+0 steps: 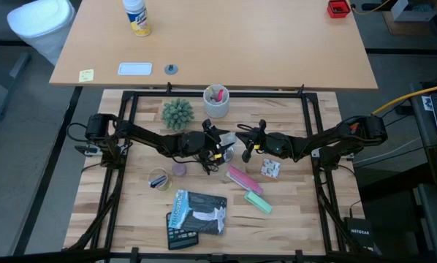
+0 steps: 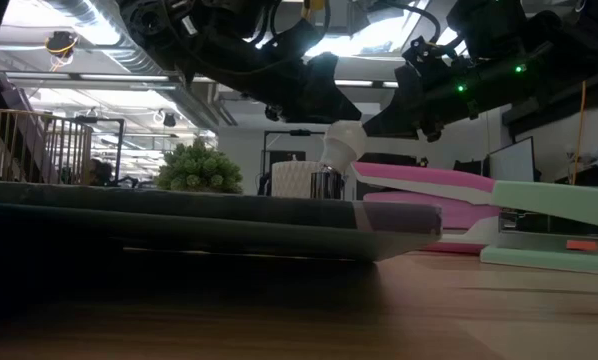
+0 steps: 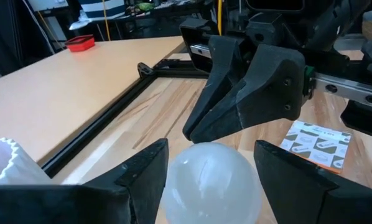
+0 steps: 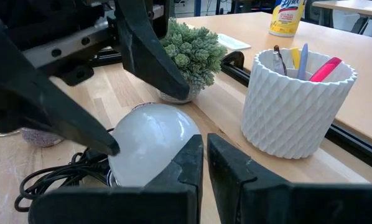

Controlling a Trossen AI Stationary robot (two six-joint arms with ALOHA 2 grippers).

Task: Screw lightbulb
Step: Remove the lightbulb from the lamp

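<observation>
From above, we see both arms meeting at the middle of the frame: the left gripper (image 1: 217,146) and the right gripper (image 1: 249,141) close in on the lightbulb (image 1: 229,152), which sits just below the white pen cup (image 1: 217,102). The small green plant (image 1: 177,114) stands to the upper left, and a pink stapler (image 1: 245,180) lies lower right, near but apart.

In the low view, we find the lightbulb (image 2: 344,143) upright at centre, dark arms overhead.

In the left wrist view, the left fingers (image 3: 145,171) stand spread on either side of the lightbulb (image 3: 211,183), gaps showing, gripping nothing.

In the right wrist view, the right fingers (image 4: 185,163) are pressed together, empty, just before the lightbulb (image 4: 152,143); bare wood lies between it and the pen cup (image 4: 295,106).
</observation>
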